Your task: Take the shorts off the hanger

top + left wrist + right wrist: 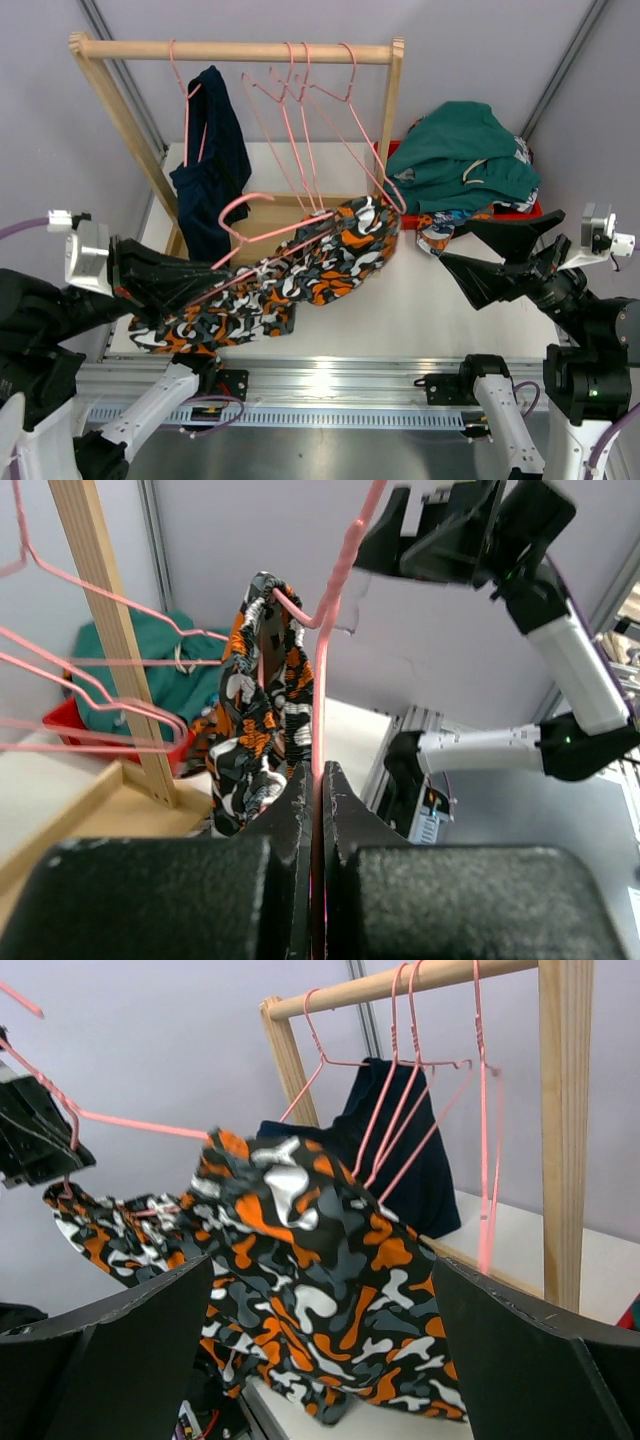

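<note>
**Hanger pinned, shorts offered for the pull**

The left pincer (315, 780) is clamped shut on the wire of the pink hanger (262, 238). It holds the hanger away from the rack (235, 50), so the camouflage shorts (330, 260) dangle over the bench (430, 300). The right pincer (458, 243) gapes wide and empty, near the fabric but apart from it. Room lies open on that right side; the rack and its spare hangers (300, 110) crowd behind.
</note>
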You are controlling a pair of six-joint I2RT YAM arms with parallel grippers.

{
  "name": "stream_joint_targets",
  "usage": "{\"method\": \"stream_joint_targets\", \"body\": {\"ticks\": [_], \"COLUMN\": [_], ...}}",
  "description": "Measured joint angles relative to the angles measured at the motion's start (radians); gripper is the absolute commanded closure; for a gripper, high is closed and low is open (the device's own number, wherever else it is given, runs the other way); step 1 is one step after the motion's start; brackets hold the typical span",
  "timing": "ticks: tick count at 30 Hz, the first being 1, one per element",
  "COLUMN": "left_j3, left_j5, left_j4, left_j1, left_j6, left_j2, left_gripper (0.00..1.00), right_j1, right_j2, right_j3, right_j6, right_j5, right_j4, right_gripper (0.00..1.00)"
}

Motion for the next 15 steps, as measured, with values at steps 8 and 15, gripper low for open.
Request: {"method": "stream_joint_targets", "body": {"ticks": [8,15], "left_j3": [0.133,0.161], "left_j5": [-0.032,-0.053], "left_j4": [0.009,0.008], "left_j1": [-0.002,-0.002], "left_j6": [-0.022,-0.048], "left_j2": [0.153,0.207], "left_gripper": [1.00,1.00], "right_j1": [-0.008,-0.003], "right_j2": [0.012,0.016], "right_j3": [-0.082,-0.261], "right_j6": [0.025,0.072], "right_j5": [-0.034,-0.031], "right_j4": [0.082,0.227], "right_gripper": [0.00,0.01]}}
